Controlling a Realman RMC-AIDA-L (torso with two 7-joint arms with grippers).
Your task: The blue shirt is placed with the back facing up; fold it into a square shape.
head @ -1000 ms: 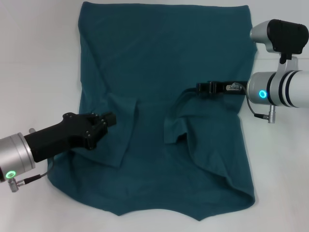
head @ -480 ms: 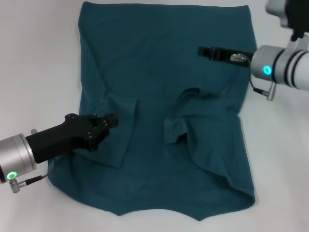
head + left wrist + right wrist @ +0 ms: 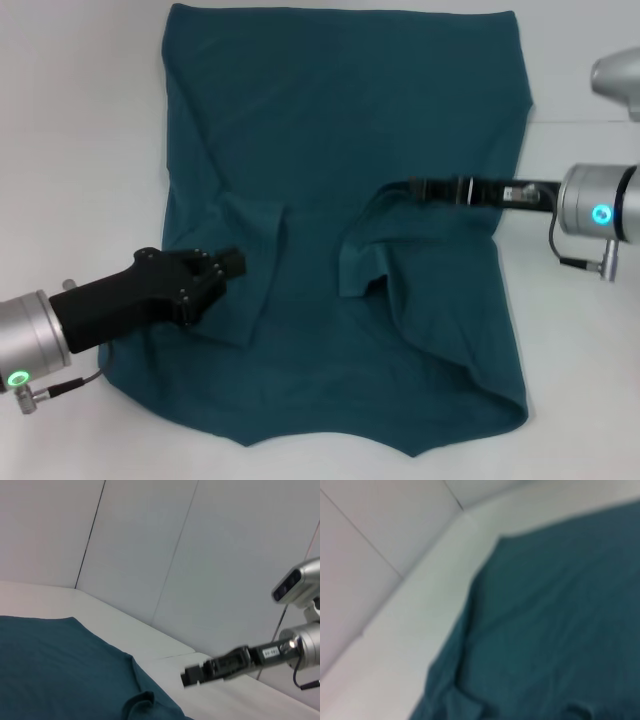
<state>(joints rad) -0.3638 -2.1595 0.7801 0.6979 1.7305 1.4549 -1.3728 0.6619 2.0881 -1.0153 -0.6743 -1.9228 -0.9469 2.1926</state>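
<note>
Now my left gripper (image 3: 232,264) hangs over the folded-in left sleeve of the large dark teal-blue cotton shirt (image 3: 330,120), which lies spread on the white table (image 3: 80,120); whether its fingers grip cloth I cannot tell. My right gripper (image 3: 415,187) hangs above the raised fold beside it, clear of the cloth.
</note>
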